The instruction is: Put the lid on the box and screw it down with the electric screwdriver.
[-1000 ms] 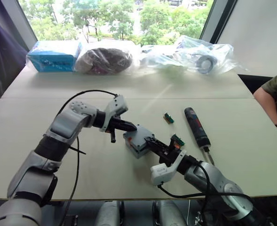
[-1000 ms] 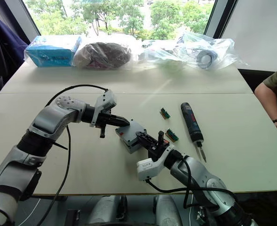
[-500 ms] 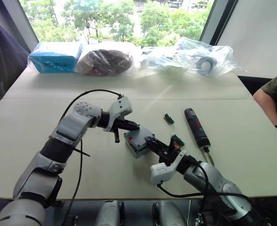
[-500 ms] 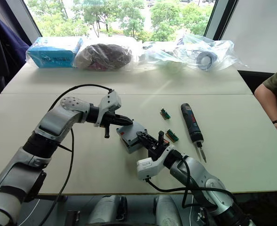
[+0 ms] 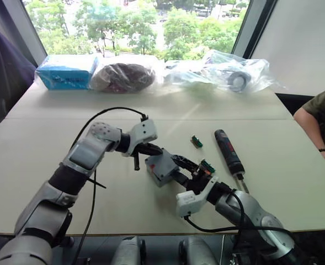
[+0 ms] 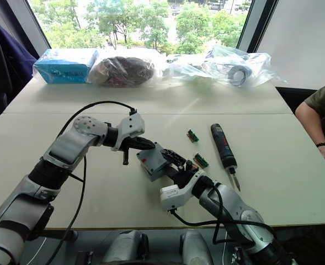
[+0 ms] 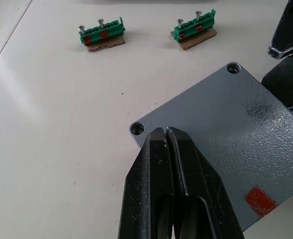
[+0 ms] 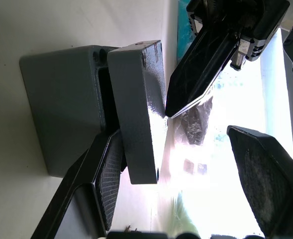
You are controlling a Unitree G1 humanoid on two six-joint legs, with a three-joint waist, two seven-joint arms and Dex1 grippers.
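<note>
**Lid being seated on box**

Eye views: electric screwdriver (image 5: 229, 152) lies unused on the tabletop (image 5: 35, 154) — screwing remains. Left wrist view: left gripper (image 7: 166, 133), jaws clenched empty, presses the lid (image 7: 226, 129). Right wrist view: right gripper (image 8: 186, 164), jaws released, straddles the askew lid over the box (image 8: 61, 104).

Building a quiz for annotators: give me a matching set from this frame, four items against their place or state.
Things:
1. lid
2. electric screwdriver
3. left claw
4. right claw

States:
A. open, one finger at the lid's edge
B. lying untouched on the table, beyond the green connectors
C. shut, tip pressed on the lid's top face near a corner screw hole
D. on top of the box, shifted off line with it

Pairs: 1-D, 2-B, 3-C, 4-A
</note>
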